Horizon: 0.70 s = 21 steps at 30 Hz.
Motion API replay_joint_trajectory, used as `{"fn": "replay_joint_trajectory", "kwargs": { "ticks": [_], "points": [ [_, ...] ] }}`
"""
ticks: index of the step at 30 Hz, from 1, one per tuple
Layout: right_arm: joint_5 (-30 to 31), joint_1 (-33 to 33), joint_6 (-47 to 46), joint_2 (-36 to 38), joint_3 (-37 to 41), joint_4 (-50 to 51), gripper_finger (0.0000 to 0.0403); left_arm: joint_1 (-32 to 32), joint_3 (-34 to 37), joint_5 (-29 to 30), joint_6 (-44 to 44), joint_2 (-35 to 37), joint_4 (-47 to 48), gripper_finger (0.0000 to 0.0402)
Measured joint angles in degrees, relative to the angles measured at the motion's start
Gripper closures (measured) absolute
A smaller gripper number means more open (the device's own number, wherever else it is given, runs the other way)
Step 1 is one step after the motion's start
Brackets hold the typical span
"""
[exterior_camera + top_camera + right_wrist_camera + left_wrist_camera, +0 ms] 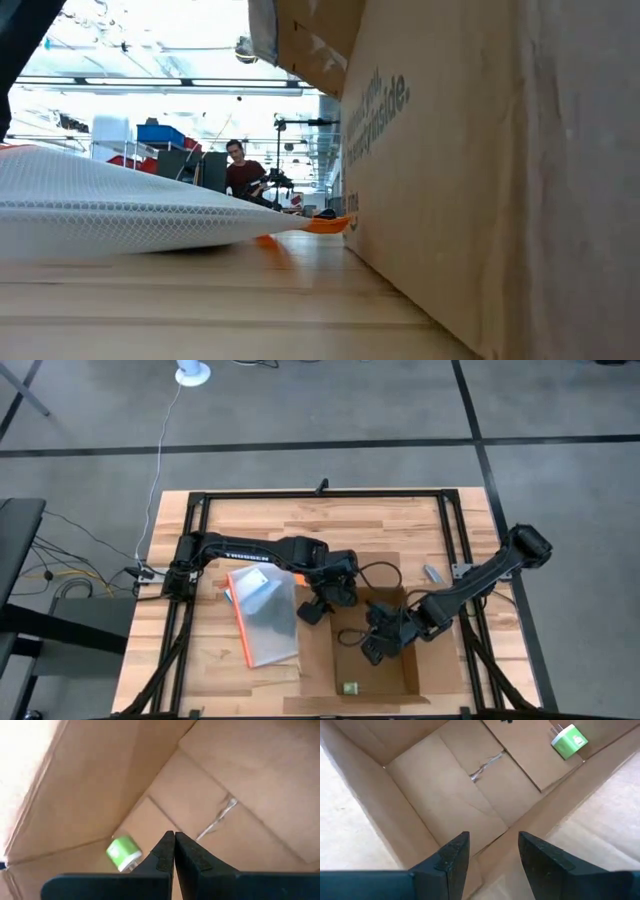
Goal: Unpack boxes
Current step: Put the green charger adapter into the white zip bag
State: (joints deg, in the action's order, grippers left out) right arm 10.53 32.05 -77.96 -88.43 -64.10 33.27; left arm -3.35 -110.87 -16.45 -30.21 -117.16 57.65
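Your cardboard box (385, 645) lies open on the counter (200, 660). The right gripper (174, 851) reaches inside, fingers pressed together; the left gripper (492, 851) hovers at its rim, fingers spread.

Floor (330, 410): grey, crossed by dark lines.
Table (380, 525): light wood planks, black frame.
Background: person (240, 165) seated beyond table; bright ceiling.

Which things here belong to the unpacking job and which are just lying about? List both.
Job: cardboard box; green plug-in item inside it; left gripper, open at its wall; right gripper, shut inside.
Lying about: orange-edged clear pouch; small grey object.
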Motion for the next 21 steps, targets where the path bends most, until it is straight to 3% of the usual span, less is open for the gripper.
{"fn": "replay_joint_trajectory", "kwargs": {
  "ticks": [5, 15, 21],
  "points": [
    [0.08, -0.28, 6.82, 4.27, -1.97, -0.44, 0.0403, -0.14, -0.18, 2.07, 0.52, 0.11, 0.11, 0.0245],
    [4.43, 2.69, 16.76, 7.13, -2.40, 2.90, 0.0403, 0.21, -8.71, 22.13, 1.96, 0.57, 4.86, 0.0245],
    [5.08, 5.00, 17.16, 6.52, -1.48, 4.60, 0.0403, 3.01, -9.85, 19.34, 7.81, 0.65, 4.26, 0.0236]
  ]
}}
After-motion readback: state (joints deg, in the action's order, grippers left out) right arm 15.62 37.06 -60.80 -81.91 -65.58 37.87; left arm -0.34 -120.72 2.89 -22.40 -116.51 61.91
